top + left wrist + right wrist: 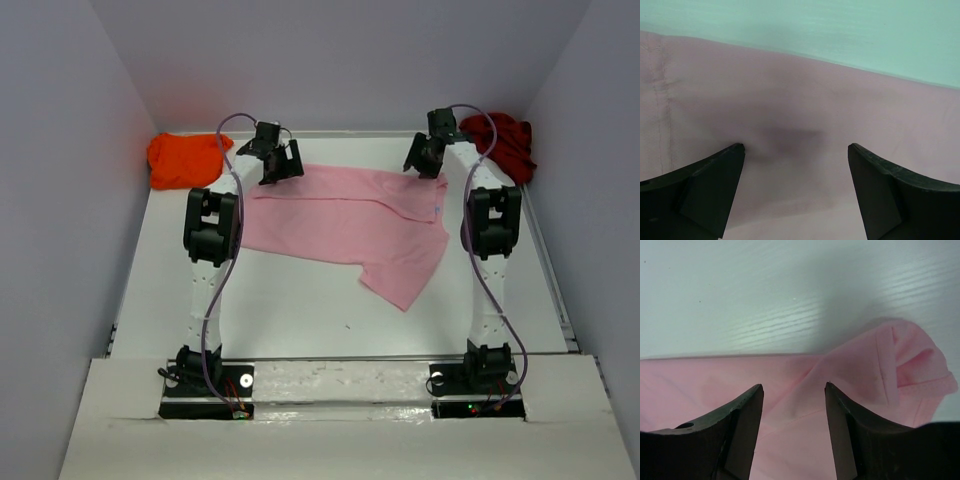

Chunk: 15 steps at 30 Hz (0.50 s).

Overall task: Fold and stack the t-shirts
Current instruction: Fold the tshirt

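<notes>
On the white table (pixel 300 310), midway between the two arms, the light pink t-shirt (pixel 345 225) lies spread out. Its far edge runs along the far side of the table, and one lower corner trails toward the near right. The orange t-shirt (pixel 185 160) sits bunched in the far left corner. The dark red t-shirt (pixel 505 143) sits bunched in the far right corner. Both are well apart from the pink one.

**Left arm.** The left gripper (pixel 283 165) is at the pink t-shirt's far left edge. In the left wrist view its jaws are spread wide (pixel 796 147) above flat pink cloth (pixel 790 90), with nothing between them. A seam runs down the cloth at the left of that view, and bare table (pixel 840 30) shows beyond the cloth's edge.

**Right arm.** The right gripper (pixel 427 160) is at the pink t-shirt's far right edge. In the right wrist view its jaws (pixel 792 386) stand partly apart over pink cloth (pixel 715 375), narrower than the left pair and pinching nothing that can be seen. Whether the fingertips touch the cloth cannot be told. A sleeve (pixel 920 365) with a stitched hem lies folded over just to the right of the fingers. Bare table (pixel 765 290) fills the upper part of that view.
</notes>
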{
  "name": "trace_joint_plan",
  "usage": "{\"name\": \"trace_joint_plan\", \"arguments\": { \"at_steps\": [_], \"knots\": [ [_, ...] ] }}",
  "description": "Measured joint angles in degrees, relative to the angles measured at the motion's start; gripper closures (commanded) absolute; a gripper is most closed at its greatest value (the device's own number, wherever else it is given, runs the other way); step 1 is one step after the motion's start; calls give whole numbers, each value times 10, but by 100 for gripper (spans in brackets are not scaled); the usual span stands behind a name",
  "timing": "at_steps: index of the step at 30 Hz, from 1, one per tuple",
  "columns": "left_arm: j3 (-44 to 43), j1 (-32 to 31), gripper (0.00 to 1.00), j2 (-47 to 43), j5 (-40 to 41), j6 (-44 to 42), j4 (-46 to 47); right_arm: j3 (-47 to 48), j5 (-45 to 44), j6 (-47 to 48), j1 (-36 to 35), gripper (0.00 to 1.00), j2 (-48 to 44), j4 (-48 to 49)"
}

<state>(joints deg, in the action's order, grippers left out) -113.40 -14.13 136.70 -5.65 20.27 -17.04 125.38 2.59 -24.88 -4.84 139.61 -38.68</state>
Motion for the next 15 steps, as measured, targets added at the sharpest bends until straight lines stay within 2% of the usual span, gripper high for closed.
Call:
{"name": "trace_joint_plan", "arguments": {
  "at_steps": [11, 15],
  "knots": [
    [-2, 1, 1, 1, -6, -7, 0, -140, -14, 4, -5, 41, -182, 36],
    [3, 1, 1, -1, -6, -12, 4, -176, -31, 0, -6, 41, -184, 48]
  ]
}}
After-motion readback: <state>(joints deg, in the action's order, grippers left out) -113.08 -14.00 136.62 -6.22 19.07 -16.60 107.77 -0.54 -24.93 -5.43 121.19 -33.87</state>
